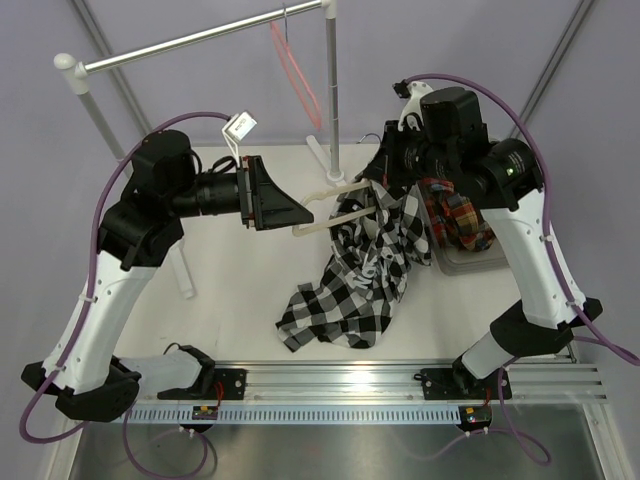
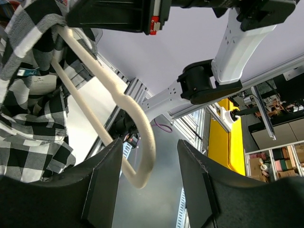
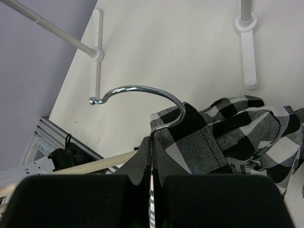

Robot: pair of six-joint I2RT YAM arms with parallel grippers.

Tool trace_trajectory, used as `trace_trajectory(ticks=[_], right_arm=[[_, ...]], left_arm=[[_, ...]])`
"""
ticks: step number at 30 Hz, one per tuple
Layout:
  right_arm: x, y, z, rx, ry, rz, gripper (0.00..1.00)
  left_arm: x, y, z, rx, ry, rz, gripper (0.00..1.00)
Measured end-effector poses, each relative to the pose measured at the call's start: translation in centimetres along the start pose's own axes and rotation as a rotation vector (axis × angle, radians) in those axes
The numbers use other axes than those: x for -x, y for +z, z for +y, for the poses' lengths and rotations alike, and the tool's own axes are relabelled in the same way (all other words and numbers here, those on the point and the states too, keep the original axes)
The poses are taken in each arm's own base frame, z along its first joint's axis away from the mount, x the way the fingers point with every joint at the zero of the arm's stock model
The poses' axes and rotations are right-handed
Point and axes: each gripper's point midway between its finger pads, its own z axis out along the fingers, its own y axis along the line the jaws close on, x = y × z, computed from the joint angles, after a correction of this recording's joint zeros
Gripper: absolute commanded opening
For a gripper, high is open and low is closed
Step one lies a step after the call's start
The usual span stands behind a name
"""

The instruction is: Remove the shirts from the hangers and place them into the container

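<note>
A black-and-white checked shirt (image 1: 360,270) hangs from a pale cream hanger (image 1: 325,205) held above the table, its lower part heaped on the tabletop. My right gripper (image 3: 152,142) is shut on the neck of the hanger's metal hook (image 3: 142,89), just above the shirt's collar (image 3: 204,142). My left gripper (image 2: 149,175) is open, and the hanger's bare rounded end (image 2: 145,142) lies between its fingers (image 2: 102,185) without touching them. The red plaid shirt (image 1: 455,220) lies in the grey container (image 1: 470,262) under the right arm. A pink-red hanger (image 1: 295,70) hangs empty on the rail.
The silver rail (image 1: 200,40) runs across the back on white posts, with an upright post (image 1: 331,100) just behind the held hanger. Its white feet (image 3: 249,52) rest on the table. A slotted aluminium bar (image 1: 350,385) runs along the near edge.
</note>
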Motion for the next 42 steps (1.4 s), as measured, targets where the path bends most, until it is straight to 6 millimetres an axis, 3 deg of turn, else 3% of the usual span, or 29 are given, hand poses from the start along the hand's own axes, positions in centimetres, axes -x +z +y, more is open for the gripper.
trace_trajectory(ticks=[1, 2, 6, 8, 9, 16, 17, 18, 20, 21, 23, 27, 30, 32, 35, 37, 39, 42], right_arm=[[0.1, 0.2, 0.0, -0.001, 0.0, 0.001, 0.0], [0.0, 0.4, 0.0, -0.002, 0.0, 0.005, 0.0], [-0.1, 0.7, -0.1, -0.007, 0.001, 0.017, 0.0], [-0.1, 0.6, -0.1, -0.009, 0.0, 0.016, 0.0], [-0.1, 0.6, -0.2, -0.015, 0.001, 0.016, 0.0], [-0.9, 0.2, -0.7, -0.038, 0.002, 0.051, 0.0], [-0.9, 0.1, -0.6, -0.036, 0.001, 0.053, 0.08], [-0.8, 0.0, -0.5, -0.032, 0.001, 0.052, 0.38], [-0.5, -0.3, 0.1, -0.006, 0.004, 0.051, 0.63], [-0.3, -0.4, 0.8, 0.019, -0.001, 0.043, 0.82], [-0.4, -0.9, 2.2, 0.066, -0.015, 0.039, 0.97], [-1.0, -2.5, 4.8, 0.168, -0.046, 0.043, 1.0], [-1.4, -4.2, 5.1, 0.196, -0.053, 0.027, 0.99], [-2.3, -5.1, 4.2, 0.174, -0.064, 0.015, 0.99], [-5.3, -5.5, 1.7, 0.103, -0.079, 0.043, 0.99], [-7.3, -5.0, 0.3, 0.068, -0.084, 0.08, 0.99], [-10.7, -3.7, -1.3, 0.037, -0.081, 0.157, 0.97], [-12.9, -1.2, -2.0, 0.029, -0.076, 0.223, 0.93]], left_arm=[[0.0, 0.0, 0.0, -0.001, 0.0, 0.002, 0.52], [-0.1, 0.0, 0.0, -0.002, 0.001, 0.003, 0.42], [-0.3, 0.0, 0.2, 0.006, 0.007, 0.01, 0.2], [-0.6, 0.0, 0.6, 0.023, 0.006, 0.019, 0.13], [-0.7, 0.0, 0.8, 0.035, 0.009, 0.021, 0.02], [-0.9, -0.7, 2.7, 0.162, 0.031, 0.007, 0.0], [-0.9, -0.8, 2.9, 0.185, 0.034, 0.003, 0.0], [-0.9, -0.9, 3.1, 0.204, 0.038, -0.001, 0.0], [-0.8, -1.3, 3.8, 0.255, 0.042, -0.013, 0.0], [-0.9, -1.5, 4.2, 0.281, 0.037, -0.014, 0.0], [-1.3, -1.8, 5.3, 0.339, 0.022, -0.011, 0.0], [-1.9, -2.7, 7.4, 0.454, 0.004, -0.014, 0.0], [-2.5, -3.2, 8.4, 0.508, -0.004, -0.018, 0.0], [-2.8, -3.6, 8.7, 0.528, -0.01, -0.016, 0.0], [-3.2, -4.2, 8.8, 0.555, -0.019, -0.01, 0.0], [-3.2, -4.7, 8.3, 0.563, -0.02, -0.011, 0.0], [-3.1, -5.3, 7.6, 0.564, -0.015, -0.019, 0.0], [-2.8, -6.0, 6.4, 0.547, -0.001, -0.045, 0.0]])
